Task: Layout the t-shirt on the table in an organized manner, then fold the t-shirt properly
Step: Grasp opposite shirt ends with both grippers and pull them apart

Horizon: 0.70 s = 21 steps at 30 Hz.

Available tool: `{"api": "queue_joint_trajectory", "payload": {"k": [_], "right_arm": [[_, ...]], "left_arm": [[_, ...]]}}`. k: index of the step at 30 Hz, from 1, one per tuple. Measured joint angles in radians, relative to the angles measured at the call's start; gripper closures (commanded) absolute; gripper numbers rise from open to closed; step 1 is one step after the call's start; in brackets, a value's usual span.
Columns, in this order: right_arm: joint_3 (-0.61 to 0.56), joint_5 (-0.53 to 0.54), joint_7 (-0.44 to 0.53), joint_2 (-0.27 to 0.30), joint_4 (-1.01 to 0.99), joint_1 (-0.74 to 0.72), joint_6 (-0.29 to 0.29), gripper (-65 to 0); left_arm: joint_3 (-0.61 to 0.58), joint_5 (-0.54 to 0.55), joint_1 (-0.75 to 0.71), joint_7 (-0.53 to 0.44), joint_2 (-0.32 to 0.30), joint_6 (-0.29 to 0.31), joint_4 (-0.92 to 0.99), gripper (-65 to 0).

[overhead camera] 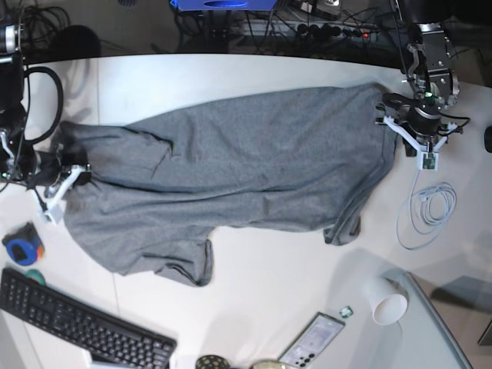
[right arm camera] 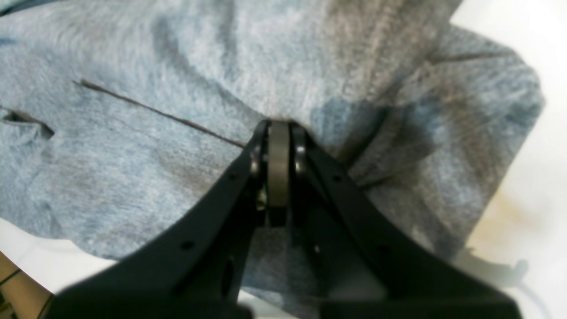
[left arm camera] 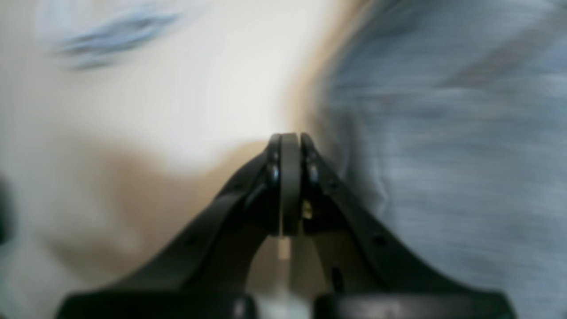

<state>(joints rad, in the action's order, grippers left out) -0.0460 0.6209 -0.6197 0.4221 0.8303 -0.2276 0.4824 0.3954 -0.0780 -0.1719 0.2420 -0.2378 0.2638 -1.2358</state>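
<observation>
Right wrist view: right gripper (right arm camera: 278, 128) pinched on the t-shirt (right arm camera: 146, 146).
Left gripper (left arm camera: 290, 139) is closed on nothing, just beside the cloth; the shirt lies spread across the table (overhead camera: 261, 300), near a keyboard (overhead camera: 77, 327).

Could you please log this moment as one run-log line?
phase: spreading | t-shirt: on table, rumpled | right gripper: shut on t-shirt | left gripper: shut, empty

- Base view looks straight down from high above, taking in the whole desk (overhead camera: 254, 300) and the t-shirt (overhead camera: 246, 165) spread across it.
- Left wrist view rides just behind the left pincer (left arm camera: 290, 141), very close, blurred.
- Right wrist view sits behind the right pincer (right arm camera: 279, 126), nose against the same cloth.
</observation>
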Motion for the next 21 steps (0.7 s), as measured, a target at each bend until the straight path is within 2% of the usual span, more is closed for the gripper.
{"api": "queue_joint_trajectory", "payload": {"k": [3, 7, 10, 12, 15, 16, 18, 21], "right_arm": [[0.000, -0.004, -0.002, 0.008, 0.016, -0.009, 0.000, -0.8], [0.001, -0.002, -0.021, 0.008, 0.143, 0.009, 0.000, -0.8], [0.002, -0.006, -0.105, -0.011, 0.241, 0.023, 0.003, -0.8], [0.003, 0.001, -0.113, -0.043, 0.266, 0.023, 0.002, -0.8], [-0.002, 0.003, -0.114, -0.084, 0.220, -0.005, 0.005, -0.8], [-0.002, 0.005, -0.109, -0.092, 0.176, -0.027, 0.005, -0.8], [0.000, -0.014, -0.066, -0.093, 0.089, -0.061, 0.003, -0.8], [0.003, -0.129, -0.006, -0.098, -0.007, -0.092, 0.000, -0.8]], "left_arm": [[0.027, 0.005, 0.008, 0.006, -0.003, 0.007, -0.041, 0.0], [0.051, 0.008, 0.000, -0.002, 0.015, 0.011, -0.169, 0.0], [0.055, 0.007, -0.025, -0.001, 0.083, 0.002, -0.243, 0.0], [0.016, -0.001, -0.034, 0.003, 0.155, -0.002, -0.259, 0.0], [-0.122, 0.006, -0.024, -0.003, 0.189, 0.034, -0.227, 0.0], [-0.157, 0.006, -0.016, -0.015, 0.188, 0.023, -0.201, 0.0], [-0.188, 0.002, 0.003, -0.011, 0.179, 0.014, -0.122, 0.0], [-0.182, 0.000, 0.029, 0.006, 0.168, 0.005, -0.034, 0.0]]}}
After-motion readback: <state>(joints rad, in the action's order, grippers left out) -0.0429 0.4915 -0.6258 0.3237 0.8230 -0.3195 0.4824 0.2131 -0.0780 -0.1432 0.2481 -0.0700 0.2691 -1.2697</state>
